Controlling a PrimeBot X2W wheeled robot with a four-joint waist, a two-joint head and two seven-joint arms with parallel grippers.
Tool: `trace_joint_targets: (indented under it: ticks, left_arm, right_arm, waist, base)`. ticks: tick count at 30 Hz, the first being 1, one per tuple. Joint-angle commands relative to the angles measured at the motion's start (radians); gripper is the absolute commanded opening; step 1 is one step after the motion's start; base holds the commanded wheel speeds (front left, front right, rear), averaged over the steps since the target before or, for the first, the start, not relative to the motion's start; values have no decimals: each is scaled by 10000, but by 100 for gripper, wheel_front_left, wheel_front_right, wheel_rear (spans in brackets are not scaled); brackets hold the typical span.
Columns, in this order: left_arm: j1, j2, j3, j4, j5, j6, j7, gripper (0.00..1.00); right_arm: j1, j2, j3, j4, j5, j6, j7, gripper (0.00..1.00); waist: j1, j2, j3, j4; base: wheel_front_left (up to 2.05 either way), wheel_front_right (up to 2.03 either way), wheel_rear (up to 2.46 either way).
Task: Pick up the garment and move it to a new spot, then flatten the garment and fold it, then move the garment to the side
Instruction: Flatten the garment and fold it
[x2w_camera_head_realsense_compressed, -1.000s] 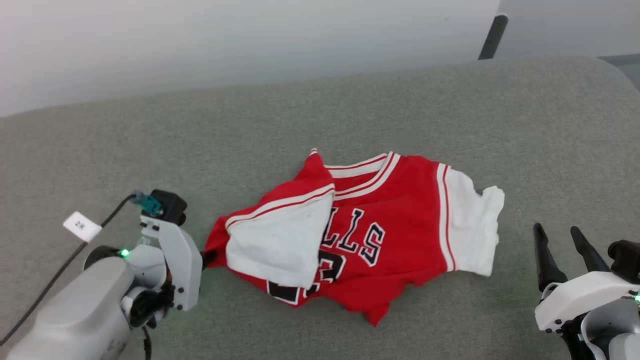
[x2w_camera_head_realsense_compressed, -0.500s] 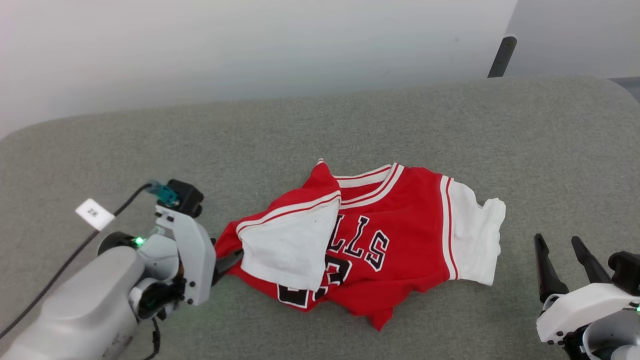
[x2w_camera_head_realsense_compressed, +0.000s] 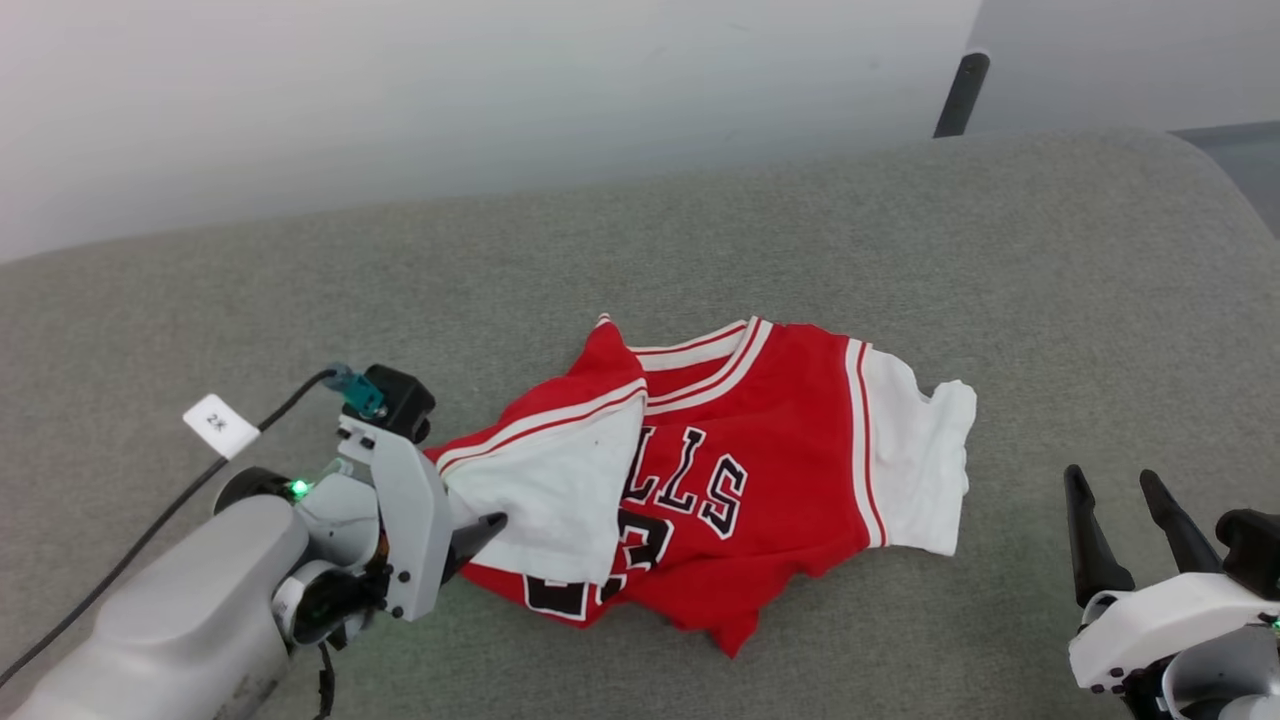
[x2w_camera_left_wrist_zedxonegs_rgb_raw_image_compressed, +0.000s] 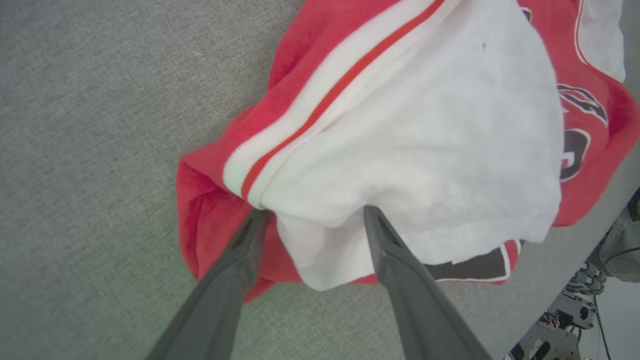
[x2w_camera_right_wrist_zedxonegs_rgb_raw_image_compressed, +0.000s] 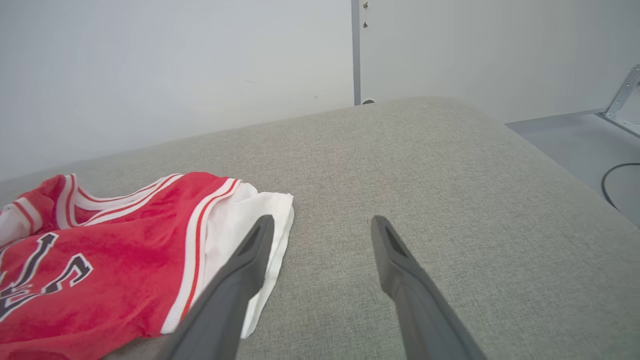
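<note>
The fingers of your left gripper (x2w_camera_left_wrist_zedxonegs_rgb_raw_image_compressed: 315, 212) stand spread apart and clamp nothing. The left wrist view shows both tips pushed against the near left edge of the jersey (x2w_camera_head_realsense_compressed: 760, 470), one on each side of a fold of its white side panel, with red cloth bunched below. From the head view you get less: the pale wrist covers most of them, and one dark tip pokes out against that white fold.

The fingers of your right gripper (x2w_camera_head_realsense_compressed: 1110, 473) are also spread with nothing between them. They hover at the near right, apart from the jersey's right white panel.

The jersey lies crumpled at the middle of the grey fabric worktop (x2w_camera_head_realsense_compressed: 300, 300), its left panel flopped over the start of the black lettering.

The head view adds a white tag (x2w_camera_head_realsense_compressed: 221, 426) on the left arm's lead. The right wrist view adds a black cable (x2w_camera_right_wrist_zedxonegs_rgb_raw_image_compressed: 612, 180) on the floor to the right.
</note>
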Motion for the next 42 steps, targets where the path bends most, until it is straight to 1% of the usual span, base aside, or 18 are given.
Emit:
trace_joint_targets:
  ticks: [1,2,3,4,6,7,8,17,25,30,31,33,34,36,37,38,39,42]
  left_arm:
    - [94,36,4,3,-62,46,58,100]
    - [96,57,2,-11,-77,47,90,89]
    - [94,69,9,-21,-103,68,132,68]
    - [88,73,19,-30,-124,85,154,43]
    - [55,92,25,-70,-198,142,277,27]
    - [29,112,-2,-96,-221,161,403,4]
    - [-6,130,-7,-145,-250,190,497,0]
    - [-214,368,322,-695,-725,612,988,0]
    - [-417,592,1106,-1050,-1283,1018,653,0]
    - [-569,587,1646,-917,-1555,1013,113,3]
    - [-597,534,1728,-830,-1615,952,-14,10]
    - [-693,506,1788,-546,-1462,839,-269,13]
    - [-693,470,1747,-387,-1394,810,-341,33]
    - [-621,352,1543,-94,-1233,683,-314,41]
    - [-605,335,1459,37,-1136,632,-320,51]
    - [-598,318,1377,178,-1018,594,-347,88]
    - [-603,303,1284,282,-901,558,-399,100]
    - [-627,253,1072,481,-627,508,-426,100]
  right_arm:
    - [39,-27,-51,-50,-43,-10,-105,100]
    - [35,-24,-58,-46,-43,-10,-136,100]
    - [28,-21,-73,-52,-49,-10,-172,100]
    - [22,-18,-78,-55,-61,-10,-212,100]
    - [14,-21,-74,-26,-66,-10,-244,100]
    - [2,-27,-78,-5,-68,-10,-264,100]
    - [-8,-35,-79,18,-67,-10,-288,100]
    - [63,-14,-132,122,-190,-10,-387,100]
    - [93,-2,-109,183,-198,-10,-343,100]
    - [64,12,-87,200,-187,-10,-326,100]
    - [53,17,-77,203,-180,-10,-327,100]
    - [26,20,-54,221,-173,-10,-330,100]
    - [9,21,-33,238,-167,-10,-335,100]
    - [-6,25,-16,264,-153,-10,-348,100]
    - [-9,29,-7,277,-150,-10,-334,100]
    - [-10,33,-1,289,-142,-10,-330,100]
    - [-11,35,-5,297,-136,-10,-331,100]
    - [-7,44,-10,300,-138,-10,-337,100]
  waist:
    - [0,0,43,-79]
    - [0,0,53,-106]
    - [0,0,63,-127]
    - [0,0,68,-144]
    - [0,0,67,-169]
    - [0,0,62,-175]
    - [0,0,56,-176]
    - [0,0,-53,-90]
    - [0,0,-79,-6]
    - [0,0,-39,-6]
    - [0,0,-24,-12]
    - [0,0,12,-33]
    - [0,0,29,-47]
    - [0,0,53,-70]
    - [0,0,73,-84]
    - [0,0,93,-92]
    - [0,0,113,-98]
    - [0,0,169,-112]
  base:
    - [0,0,0]
    - [0,0,0]
    - [0,0,0]
    - [0,0,0]
    - [0,0,0]
    - [0,0,0]
    - [0,0,0]
    - [0,0,0]
    - [0,0,0]
    - [0,0,0]
    - [0,0,0]
    - [0,0,0]
    - [0,0,0]
    - [0,0,0]
    - [0,0,0]
    - [0,0,0]
    - [0,0,0]
    - [0,0,0]
